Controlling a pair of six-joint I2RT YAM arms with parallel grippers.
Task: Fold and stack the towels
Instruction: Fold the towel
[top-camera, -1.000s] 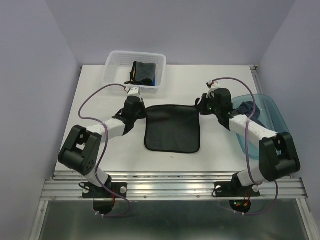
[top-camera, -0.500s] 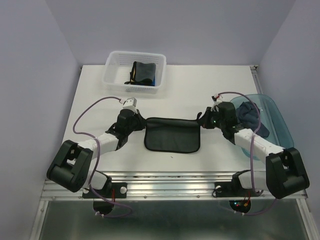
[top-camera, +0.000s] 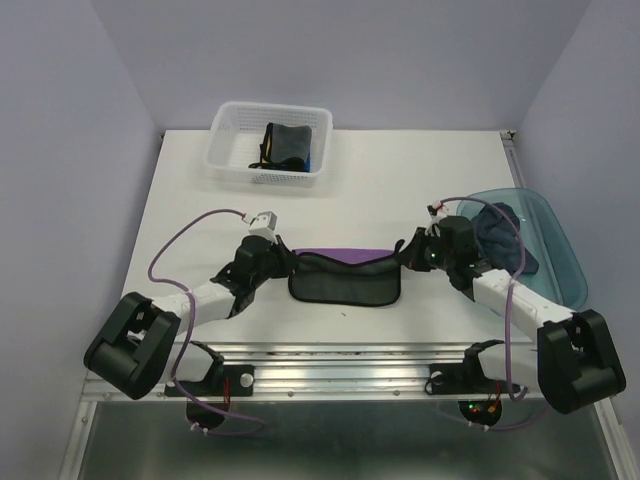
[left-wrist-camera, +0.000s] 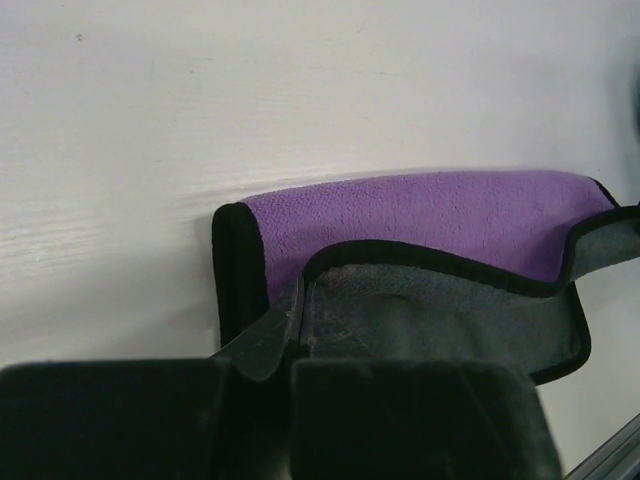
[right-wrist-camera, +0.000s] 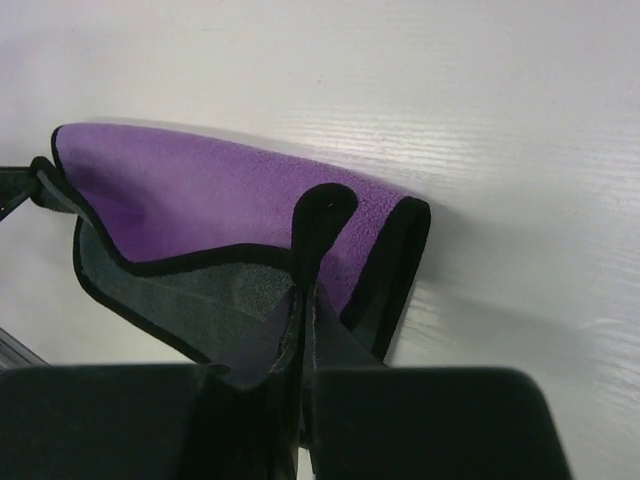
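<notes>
A towel (top-camera: 345, 283), dark grey on one face and purple on the other with black trim, lies half folded at the table's middle front. Its far edge is lifted and carried over toward the near edge, so a purple strip (top-camera: 345, 257) shows along the fold. My left gripper (top-camera: 290, 262) is shut on the towel's left corner (left-wrist-camera: 302, 310). My right gripper (top-camera: 403, 258) is shut on the right corner (right-wrist-camera: 303, 300). In both wrist views the purple face (left-wrist-camera: 430, 215) (right-wrist-camera: 200, 200) curves over the table behind the grey flap.
A white mesh basket (top-camera: 225, 150) at the back left holds a dark folded towel (top-camera: 285, 143) with a bit of blue and yellow beside it. A translucent blue tub (top-camera: 555, 245) at the right holds a crumpled navy-grey towel (top-camera: 500, 230).
Both grippers have drawn back toward the near edge, carrying the towel's far edge with them. The flat dark square has become a narrow fold with purple showing.
</notes>
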